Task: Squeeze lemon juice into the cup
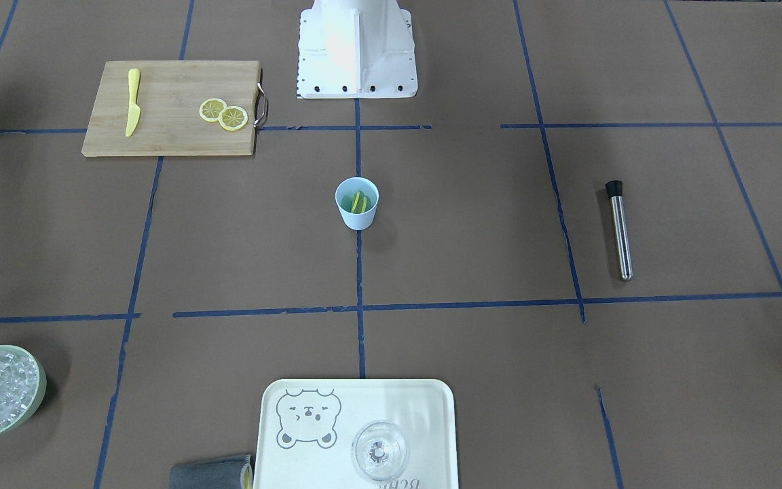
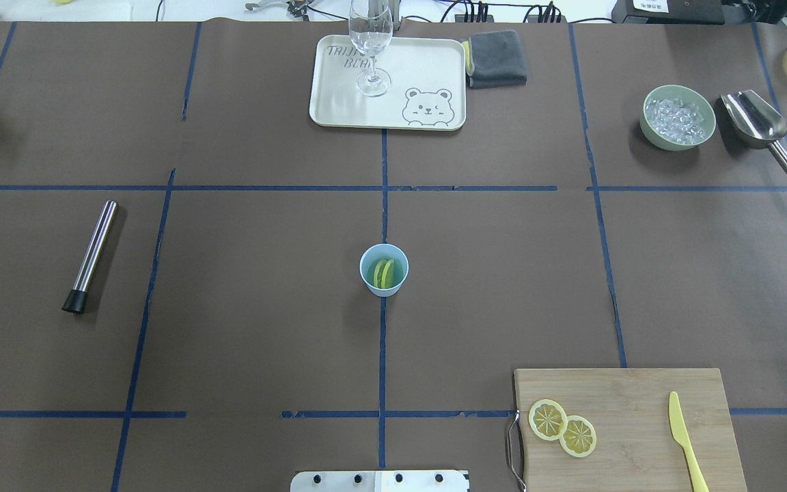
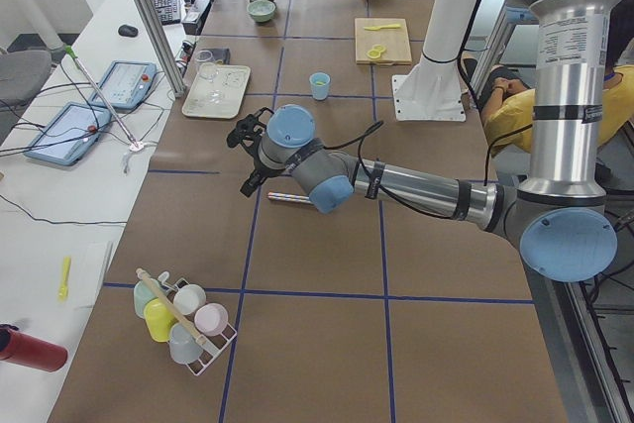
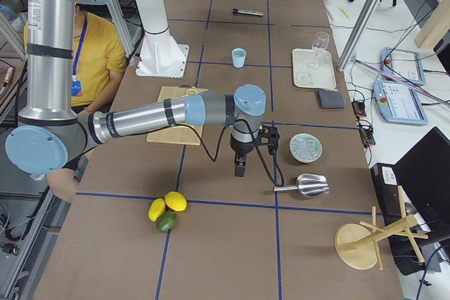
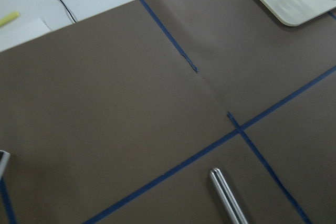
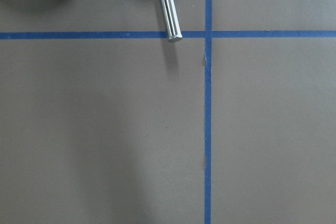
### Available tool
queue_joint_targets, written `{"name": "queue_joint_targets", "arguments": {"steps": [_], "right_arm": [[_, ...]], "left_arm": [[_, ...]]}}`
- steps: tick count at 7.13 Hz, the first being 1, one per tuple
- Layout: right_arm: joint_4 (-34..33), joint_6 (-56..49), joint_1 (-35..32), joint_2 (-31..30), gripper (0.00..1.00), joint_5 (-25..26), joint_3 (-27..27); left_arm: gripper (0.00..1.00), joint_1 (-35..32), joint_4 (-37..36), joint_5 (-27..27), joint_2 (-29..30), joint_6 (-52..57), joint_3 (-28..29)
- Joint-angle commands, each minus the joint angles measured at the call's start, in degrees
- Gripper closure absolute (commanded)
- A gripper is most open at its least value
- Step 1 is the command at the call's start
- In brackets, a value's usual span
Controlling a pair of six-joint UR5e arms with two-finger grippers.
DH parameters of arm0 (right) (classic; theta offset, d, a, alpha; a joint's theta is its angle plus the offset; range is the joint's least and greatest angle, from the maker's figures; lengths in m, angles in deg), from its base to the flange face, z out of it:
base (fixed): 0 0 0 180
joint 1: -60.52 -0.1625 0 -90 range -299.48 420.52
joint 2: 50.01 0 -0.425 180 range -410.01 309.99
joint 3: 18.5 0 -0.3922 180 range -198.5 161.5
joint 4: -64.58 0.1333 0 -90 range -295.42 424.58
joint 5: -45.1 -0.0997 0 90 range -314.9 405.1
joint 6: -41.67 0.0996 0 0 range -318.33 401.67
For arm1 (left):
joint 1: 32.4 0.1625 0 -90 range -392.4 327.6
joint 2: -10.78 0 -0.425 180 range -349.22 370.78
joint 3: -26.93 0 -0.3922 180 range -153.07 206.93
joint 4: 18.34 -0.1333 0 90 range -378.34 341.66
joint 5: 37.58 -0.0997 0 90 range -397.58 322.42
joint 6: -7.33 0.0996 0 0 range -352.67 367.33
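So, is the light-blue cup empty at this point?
No, the overhead view shows a lime slice standing on edge inside the cup.

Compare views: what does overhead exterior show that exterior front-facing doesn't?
Overhead only: a shiny metal scoop. Front-facing only: the robot's upright white base column. Both: the small light-blue cup with a green lime slice inside, two lemon slices and a yellow knife on the bamboo cutting board, the black-capped steel rod, the pale-green bowl of ice, the cream tray with a clear glass.
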Motion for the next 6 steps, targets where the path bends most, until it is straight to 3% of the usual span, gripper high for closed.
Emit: {"name": "queue_joint_targets", "arguments": {"steps": [1, 2, 3, 6], "right_arm": [[0.0, -2.4, -1.7, -1.5, 0.00, 0.1, 0.0], [0.0, -2.4, -2.0, -1.5, 0.00, 0.0, -0.1], [0.0, -2.5, -2.1, -1.6, 0.00, 0.2, 0.0], [0.1, -2.5, -2.6, -1.8, 0.00, 0.3, 0.0]], "left_arm": [[0.00, 11.2, 0.7, -12.0, 0.5, -13.0, 0.6], [0.07, 14.0, 0.2, -14.6, 1.9, -14.7, 2.2], [0.25, 14.7, 0.5, -14.9, 4.0, -18.5, 6.0], [0.30, 20.7, 0.1, -20.8, 7.3, -21.9, 11.9]]}}
